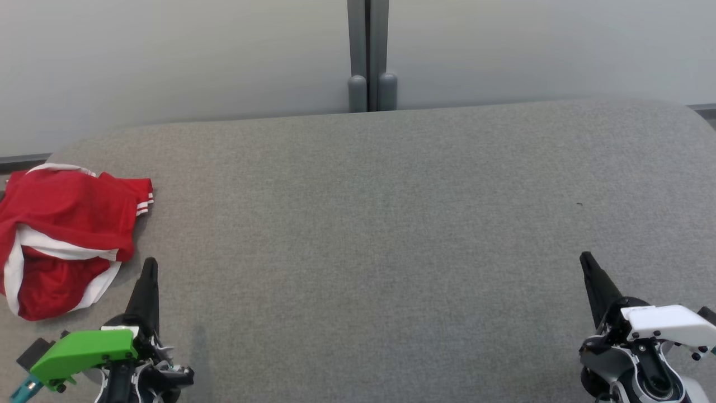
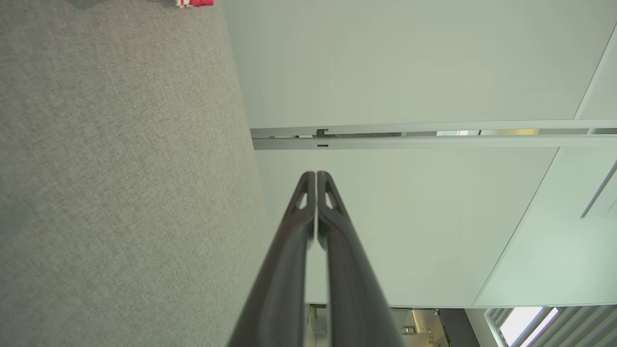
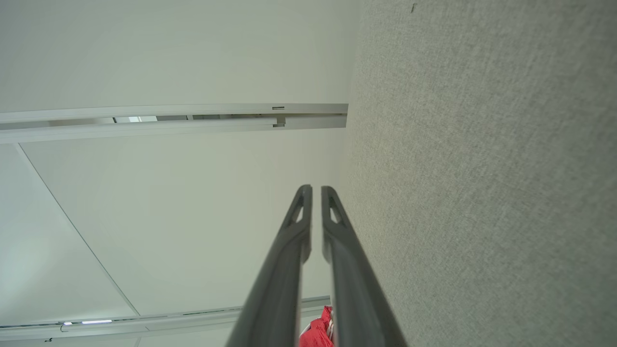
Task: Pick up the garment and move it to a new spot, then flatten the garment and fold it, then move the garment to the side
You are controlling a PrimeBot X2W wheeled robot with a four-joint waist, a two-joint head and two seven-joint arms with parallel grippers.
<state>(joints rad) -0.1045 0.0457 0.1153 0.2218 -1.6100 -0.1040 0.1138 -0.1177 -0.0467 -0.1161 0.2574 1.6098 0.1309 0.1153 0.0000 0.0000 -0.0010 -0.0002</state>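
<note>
The left gripper [image 1: 150,263], closed and empty, sits just beside the crumpled garment [image 1: 67,235], the right gripper [image 1: 585,257], likewise closed, well apart from it.

The table [image 1: 391,224] is covered in grey woven cloth, matt and slightly rough. The garment [image 1: 61,235] at its left edge is made of smooth red cloth with white trim. The left gripper [image 1: 150,262] and right gripper [image 1: 584,256] are formed of dark, smooth, faintly glossy plastic. The wall [image 1: 168,56] is finished smooth and matt.
</note>
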